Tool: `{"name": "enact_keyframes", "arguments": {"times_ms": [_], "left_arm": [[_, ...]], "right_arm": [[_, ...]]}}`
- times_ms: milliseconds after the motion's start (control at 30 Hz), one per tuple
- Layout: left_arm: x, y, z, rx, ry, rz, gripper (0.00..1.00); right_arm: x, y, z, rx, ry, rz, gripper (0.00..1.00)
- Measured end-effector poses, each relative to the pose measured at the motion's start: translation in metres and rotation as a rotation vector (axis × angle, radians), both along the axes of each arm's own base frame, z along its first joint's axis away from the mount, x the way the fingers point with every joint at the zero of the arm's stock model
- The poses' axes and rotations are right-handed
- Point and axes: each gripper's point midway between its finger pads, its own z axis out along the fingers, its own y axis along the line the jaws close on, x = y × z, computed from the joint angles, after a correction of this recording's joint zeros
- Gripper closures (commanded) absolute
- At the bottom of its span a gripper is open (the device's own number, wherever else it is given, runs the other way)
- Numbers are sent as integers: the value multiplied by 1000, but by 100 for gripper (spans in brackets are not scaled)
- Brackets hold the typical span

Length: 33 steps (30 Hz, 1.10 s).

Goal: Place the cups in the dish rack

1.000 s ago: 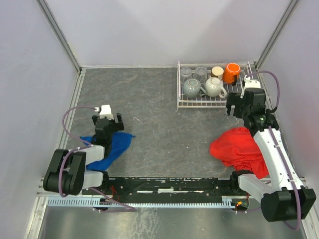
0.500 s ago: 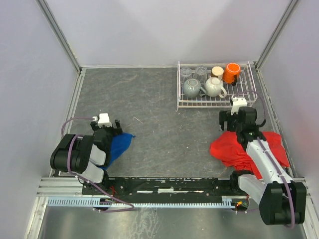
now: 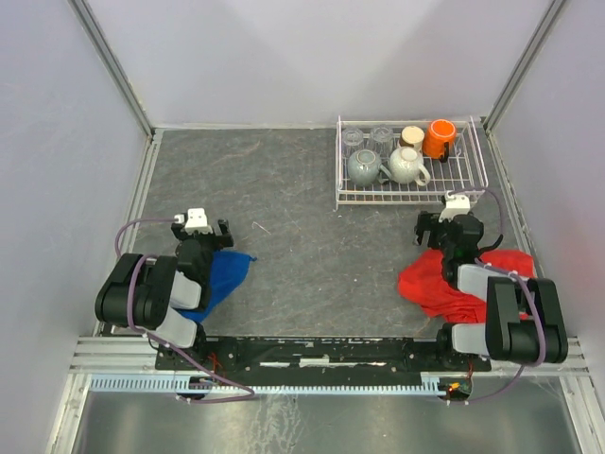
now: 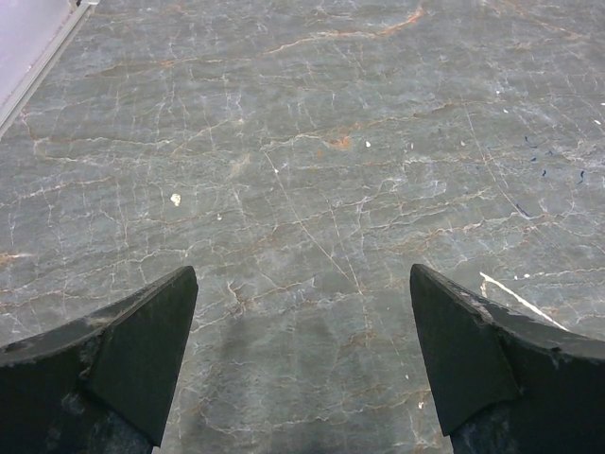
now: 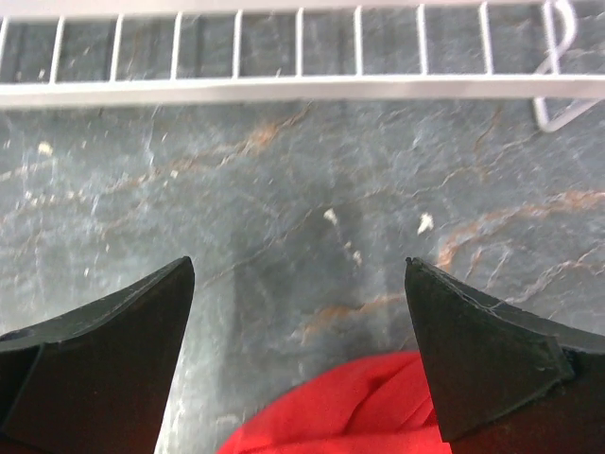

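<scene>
The white wire dish rack (image 3: 473, 172) stands at the back right. Inside it are two clear glass tumblers (image 3: 353, 138), a tan cup (image 3: 412, 136), an orange mug (image 3: 439, 138), a grey-green mug (image 3: 363, 166) and a cream-white mug (image 3: 406, 165). My right gripper (image 3: 446, 227) is open and empty, low over the table just in front of the rack; the rack's front rail (image 5: 302, 87) shows in the right wrist view. My left gripper (image 3: 201, 238) is open and empty at the left, with only bare table between its fingers (image 4: 123, 350).
A red cloth (image 3: 444, 284) lies under my right arm and shows in the right wrist view (image 5: 350, 411). A blue cloth (image 3: 223, 272) lies under my left arm. Grey walls enclose the table on three sides.
The right arm has folded back toward its base. The right gripper drew away from the rack's right end to just in front of it. The left gripper stayed nearly where it was.
</scene>
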Motion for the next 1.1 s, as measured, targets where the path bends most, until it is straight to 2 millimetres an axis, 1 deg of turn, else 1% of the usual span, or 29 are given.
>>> {"name": "enact_keyframes", "arguments": {"times_ms": [133, 233, 367, 633, 1100], "left_arm": [[4, 0, 3, -1, -6, 1, 1], [4, 0, 3, -1, -7, 2, 1], [8, 2, 3, 0, 2, 12, 1], [19, 16, 3, 11, 30, 93, 1], [17, 19, -3, 17, 60, 114, 1]], "right_arm": [[19, -7, 4, 32, -66, -43, 0], [26, -9, 1, 45, -100, -59, 0], [26, -9, -7, 42, -102, -79, 1], [30, -5, -1, 25, -121, -87, 0], [31, -6, 0, 24, -124, -90, 0]]}}
